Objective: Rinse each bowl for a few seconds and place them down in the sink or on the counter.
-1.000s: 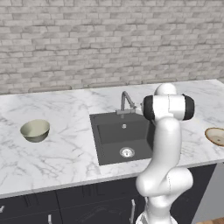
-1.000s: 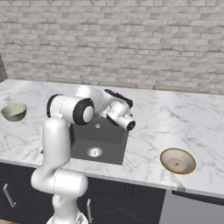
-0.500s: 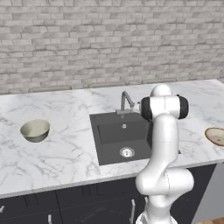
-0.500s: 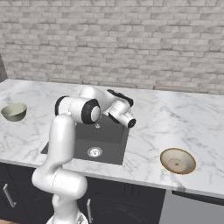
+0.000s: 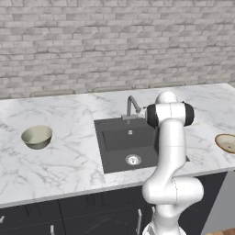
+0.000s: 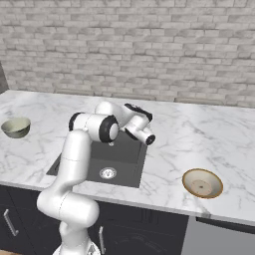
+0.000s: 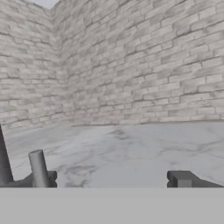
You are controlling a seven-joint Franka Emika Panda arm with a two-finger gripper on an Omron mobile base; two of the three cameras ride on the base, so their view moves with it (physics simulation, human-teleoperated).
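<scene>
Compared with the earlier frames, the arm's upper link is seen swung further toward the right side of the sink, and the hand is carried a little farther from the near counter edge; the bowls and the sink are unchanged.

Nearest, dark cabinets (image 5: 82, 211) are shown beneath the counter (image 5: 69, 160), a long white marble top with grey veins. The arm is seen rising in front of the cabinets and bending over the right part of the sink (image 5: 120, 151), a dark grey recessed basin with a round silver drain (image 5: 133, 159) on its floor. In the right base view the gripper (image 6: 134, 110) is held above the sink's far right corner, with the hand turned roughly level toward the far left.

In the hand view the two dark fingertips (image 7: 183, 179) are seen set wide apart with bare marble between them, so the jaws stand released and nothing is grasped.

On the counter well to the left of the sink, the pale greenish-cream bowl (image 5: 36, 136) is set upright. Well to the right of the sink, near the front edge, the tan-beige bowl (image 6: 201, 183) is set upright.

Farther back, the slim silver faucet (image 5: 132, 106) stands at the sink's far rim. Farthest, a grey brick wall (image 5: 114, 41) closes the scene.
</scene>
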